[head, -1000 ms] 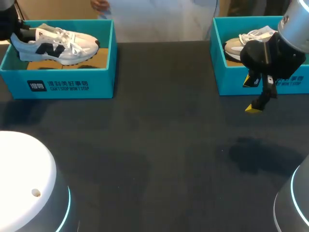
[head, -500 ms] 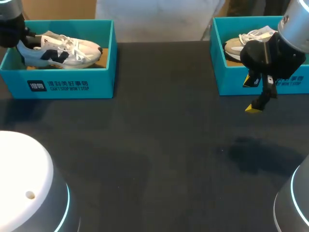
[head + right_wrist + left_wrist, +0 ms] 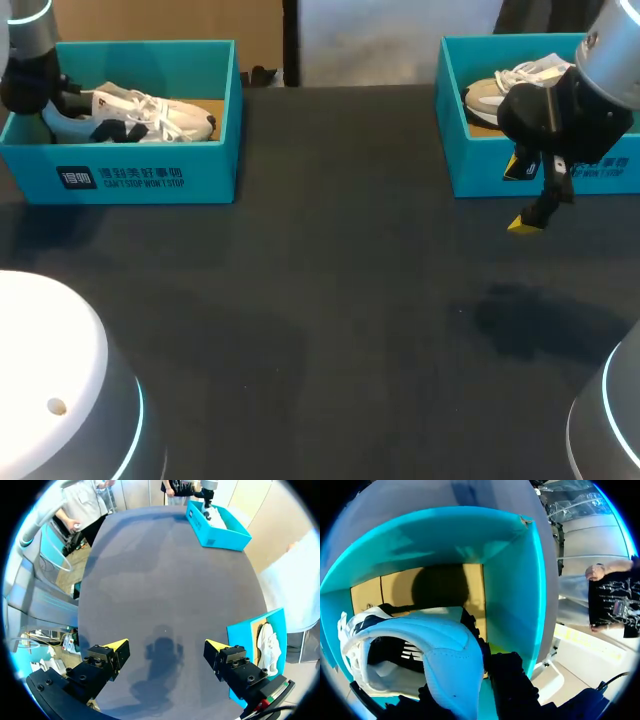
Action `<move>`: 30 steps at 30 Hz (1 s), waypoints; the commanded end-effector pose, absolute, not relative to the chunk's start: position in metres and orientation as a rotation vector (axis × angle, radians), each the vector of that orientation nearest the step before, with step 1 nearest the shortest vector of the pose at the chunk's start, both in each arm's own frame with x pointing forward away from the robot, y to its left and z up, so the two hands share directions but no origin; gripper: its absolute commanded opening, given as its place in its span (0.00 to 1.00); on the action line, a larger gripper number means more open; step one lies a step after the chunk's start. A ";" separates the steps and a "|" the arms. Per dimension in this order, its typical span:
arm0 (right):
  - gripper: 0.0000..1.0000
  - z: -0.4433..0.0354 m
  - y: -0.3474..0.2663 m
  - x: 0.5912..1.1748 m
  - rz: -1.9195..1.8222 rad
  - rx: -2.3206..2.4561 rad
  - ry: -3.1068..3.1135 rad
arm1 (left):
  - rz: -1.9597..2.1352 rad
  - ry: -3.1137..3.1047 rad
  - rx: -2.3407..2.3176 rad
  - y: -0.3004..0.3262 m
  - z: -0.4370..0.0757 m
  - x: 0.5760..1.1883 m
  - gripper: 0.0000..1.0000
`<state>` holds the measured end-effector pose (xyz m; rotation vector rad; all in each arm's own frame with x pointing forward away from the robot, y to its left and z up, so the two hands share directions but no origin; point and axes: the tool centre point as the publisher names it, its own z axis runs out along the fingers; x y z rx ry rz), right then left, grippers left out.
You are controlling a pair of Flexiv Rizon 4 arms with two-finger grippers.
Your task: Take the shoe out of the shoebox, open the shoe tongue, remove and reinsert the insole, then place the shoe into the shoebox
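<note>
Across dark table, in far-left shoebox, settle shoe flat on the cardboard floor with left gripper pinching its heel, clear of the walls, then release; leave right gripper spread and idle at right.

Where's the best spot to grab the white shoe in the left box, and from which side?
Likely the heel. The white shoe lies lengthwise in the left box, heel at the end nearest the left arm, box walls blocking its sides. The heel is the narrow end, easy to straddle, so come from above at that end; the left pincer holds it there.
</note>
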<state>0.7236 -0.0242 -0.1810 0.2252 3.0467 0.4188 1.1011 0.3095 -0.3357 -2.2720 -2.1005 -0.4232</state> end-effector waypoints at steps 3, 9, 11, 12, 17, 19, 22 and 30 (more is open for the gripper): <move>1.00 -0.182 -0.023 0.725 0.415 0.227 3.049 | -0.395 -2.088 -2.284 0.311 -0.337 1.091 0.00; 1.00 -0.182 -0.023 0.725 0.415 0.227 3.049 | -0.370 -2.079 -2.280 0.310 -0.342 1.078 0.00; 1.00 -0.182 -0.023 0.725 0.415 0.227 3.049 | -0.355 -2.076 -2.280 0.309 -0.344 1.076 0.00; 1.00 -0.182 -0.023 0.725 0.415 0.227 3.049 | -0.355 -2.075 -2.278 0.309 -0.344 1.074 0.00; 1.00 -0.182 -0.023 0.725 0.415 0.227 3.049 | -0.334 -2.080 -2.263 0.309 -0.349 1.066 0.00; 1.00 -0.182 -0.023 0.725 0.415 0.227 3.049 | -0.318 -2.078 -2.254 0.310 -0.351 1.064 0.00; 1.00 -0.182 -0.023 0.725 0.415 0.227 3.049 | -0.313 -2.070 -2.245 0.309 -0.357 1.062 0.00; 1.00 -0.182 -0.023 0.725 0.415 0.227 3.049 | -0.302 -2.054 -2.207 0.307 -0.375 1.064 0.00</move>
